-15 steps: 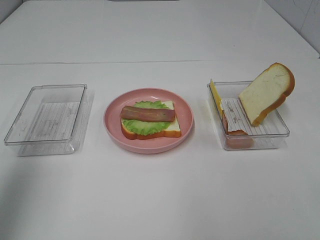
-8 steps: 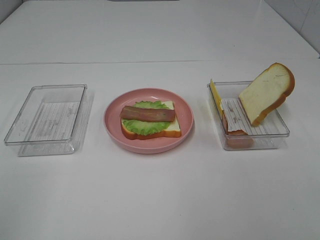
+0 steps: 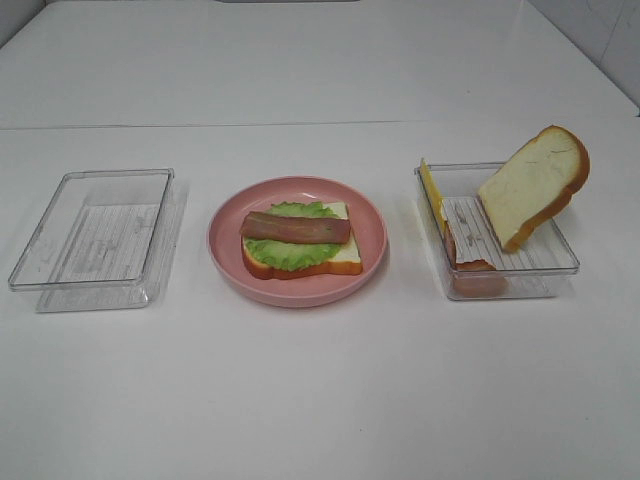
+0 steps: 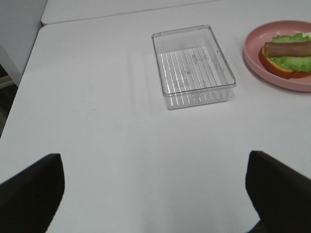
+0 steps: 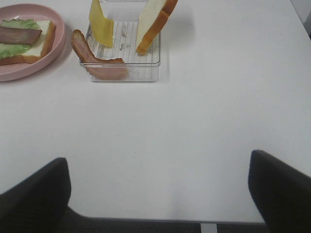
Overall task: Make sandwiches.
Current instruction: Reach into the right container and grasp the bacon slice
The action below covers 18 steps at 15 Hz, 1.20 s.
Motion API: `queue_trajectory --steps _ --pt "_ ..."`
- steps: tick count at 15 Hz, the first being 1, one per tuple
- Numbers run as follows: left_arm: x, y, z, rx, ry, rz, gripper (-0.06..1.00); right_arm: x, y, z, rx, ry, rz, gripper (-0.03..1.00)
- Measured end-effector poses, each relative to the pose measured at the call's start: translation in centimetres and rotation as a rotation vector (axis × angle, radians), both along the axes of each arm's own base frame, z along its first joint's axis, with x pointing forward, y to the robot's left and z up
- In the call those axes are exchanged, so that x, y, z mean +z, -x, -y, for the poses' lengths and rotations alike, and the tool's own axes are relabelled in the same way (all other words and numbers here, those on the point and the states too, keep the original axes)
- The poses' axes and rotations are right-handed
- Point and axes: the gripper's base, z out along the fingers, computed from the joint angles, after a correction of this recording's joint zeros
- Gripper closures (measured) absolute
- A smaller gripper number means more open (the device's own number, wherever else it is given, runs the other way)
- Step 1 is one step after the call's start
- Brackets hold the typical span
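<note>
The sandwich [image 3: 298,243] lies open on the pink plate [image 3: 300,296]: one bread slice, green lettuce [image 3: 285,253] and a meat strip [image 3: 296,227] on top. In the right clear tray [image 3: 565,262] a second bread slice [image 3: 532,186] leans upright, a yellow cheese slice [image 3: 431,193] stands at the tray's left wall, and another meat strip [image 3: 470,270] lies at its front. The overhead view shows neither gripper. My left gripper [image 4: 154,199] is open over bare table, well short of the empty tray [image 4: 199,94]. My right gripper [image 5: 156,199] is open too, far from the bread [image 5: 153,22] and cheese [image 5: 100,24].
An empty clear tray [image 3: 90,283] stands left of the plate. The white table's near edge [image 5: 146,219] shows just under the right gripper. A seam in the tabletop [image 3: 300,125] runs behind the trays.
</note>
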Motion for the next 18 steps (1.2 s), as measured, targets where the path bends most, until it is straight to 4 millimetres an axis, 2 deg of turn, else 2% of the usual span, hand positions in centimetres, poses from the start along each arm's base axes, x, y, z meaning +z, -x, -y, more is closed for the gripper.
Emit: queue_trajectory --steps 17,18 --pt "-0.20 -0.19 -0.02 0.002 0.000 0.002 0.02 0.00 0.00 0.00 0.000 0.000 0.000 0.01" --pt "-0.20 -0.19 -0.02 0.002 0.000 0.002 0.02 0.92 -0.83 -0.20 0.016 -0.015 -0.094 0.01"
